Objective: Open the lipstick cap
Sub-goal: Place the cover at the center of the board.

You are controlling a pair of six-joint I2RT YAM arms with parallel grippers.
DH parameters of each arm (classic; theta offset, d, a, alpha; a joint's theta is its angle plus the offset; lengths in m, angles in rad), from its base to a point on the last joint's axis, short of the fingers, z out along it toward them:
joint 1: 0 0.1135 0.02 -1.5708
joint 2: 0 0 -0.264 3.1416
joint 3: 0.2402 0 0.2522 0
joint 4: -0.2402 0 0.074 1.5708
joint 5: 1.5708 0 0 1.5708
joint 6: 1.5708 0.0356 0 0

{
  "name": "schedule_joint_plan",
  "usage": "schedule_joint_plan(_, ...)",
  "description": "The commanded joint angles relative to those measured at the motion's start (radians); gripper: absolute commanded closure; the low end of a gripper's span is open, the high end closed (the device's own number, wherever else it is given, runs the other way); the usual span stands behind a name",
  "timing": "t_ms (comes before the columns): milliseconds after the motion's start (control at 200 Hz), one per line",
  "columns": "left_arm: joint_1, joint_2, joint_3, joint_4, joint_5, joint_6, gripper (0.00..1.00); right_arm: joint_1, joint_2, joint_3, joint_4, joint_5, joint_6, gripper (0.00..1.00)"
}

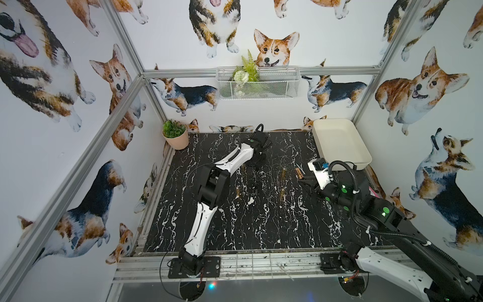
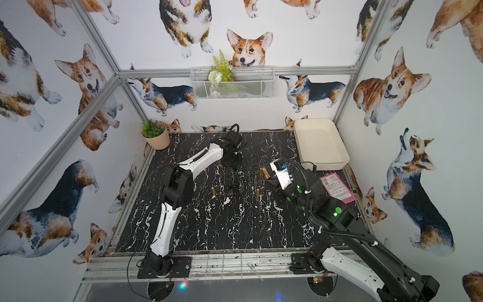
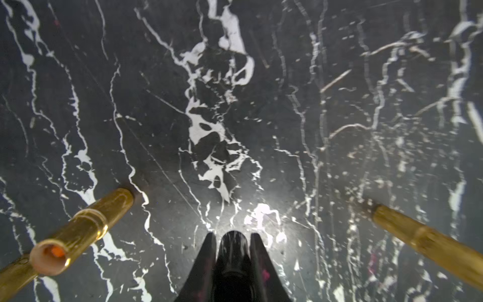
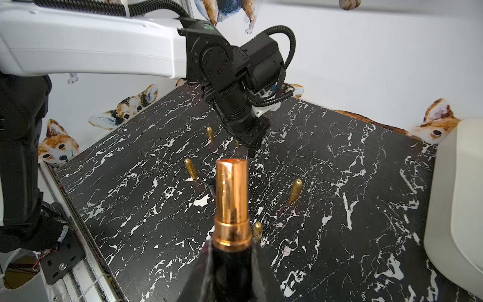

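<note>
The right hand (image 4: 231,252) pinches the black base of the uncapped gold lipstick (image 4: 231,198), raised above the marble surface (image 4: 339,183); the left hand (image 3: 234,239), low over it, pinches a glossy black cap (image 3: 232,257)

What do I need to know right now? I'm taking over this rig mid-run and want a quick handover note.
Right gripper: shut on the black base of a rose-gold lipstick tube, held clear of the black marble table; its top looks uncapped.
Left gripper: shut on a glossy black rounded piece, probably the cap, low over the table's far middle.
Several gold bullet-shaped tubes stand between the arms.
Done: cap appears off. Left: confirm, then set both parts down.
</note>
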Motion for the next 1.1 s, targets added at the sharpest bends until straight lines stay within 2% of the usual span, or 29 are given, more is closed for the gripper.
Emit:
schedule_joint_plan(0,0.004,-0.014,-0.027,0.071,-0.049,-0.035,1.0,0.0,0.002,-0.003,0.008,0.018,0.002,1.0)
schedule_joint_plan(355,0.004,-0.017,-0.103,0.12,-0.109,-0.044,1.0,-0.001,0.012,-0.014,0.017,0.025,0.009,1.0)
schedule_joint_plan(676,0.006,-0.03,-0.153,0.149,-0.113,-0.067,1.0,0.0,0.009,-0.024,0.02,0.035,0.006,1.0)
schedule_joint_plan(791,0.006,-0.037,-0.153,0.145,-0.116,-0.07,0.85,0.0,0.008,-0.03,0.021,0.038,0.006,1.0)
schedule_joint_plan(1091,0.004,-0.05,-0.159,0.141,-0.116,-0.077,0.79,0.0,0.006,-0.032,0.023,0.041,0.002,1.0)
